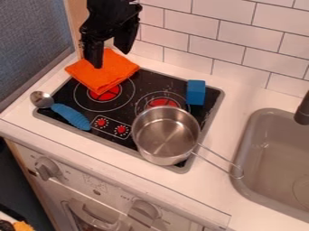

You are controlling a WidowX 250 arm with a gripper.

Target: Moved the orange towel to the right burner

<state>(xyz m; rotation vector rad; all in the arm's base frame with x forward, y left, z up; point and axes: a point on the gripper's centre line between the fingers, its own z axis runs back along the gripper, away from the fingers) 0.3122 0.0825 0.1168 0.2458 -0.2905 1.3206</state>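
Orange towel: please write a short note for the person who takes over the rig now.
Gripper: above the towel, jaws apart; contact unclear.
Orange towel: partly over the left burner.
Right burner: partly hidden by the steel pot.
Done: towel not yet on the right burner.
Left: grasp it, carry it across, release; the pot might get in the way.

Towel (111,71) at back L corner of stove (145,82), partly on L burner (105,94). Spoon (71,116) at front L corner. Pot (161,155) nr front R corner, partly over R burner (163,103); its handle (217,158) goes R past the edge, to the sink (256,116). Block (195,92) nr back R corner. Knobs (121,130) nr front edge, btwn spoon & pot. Sink R of stove, wall (241,43) behind.
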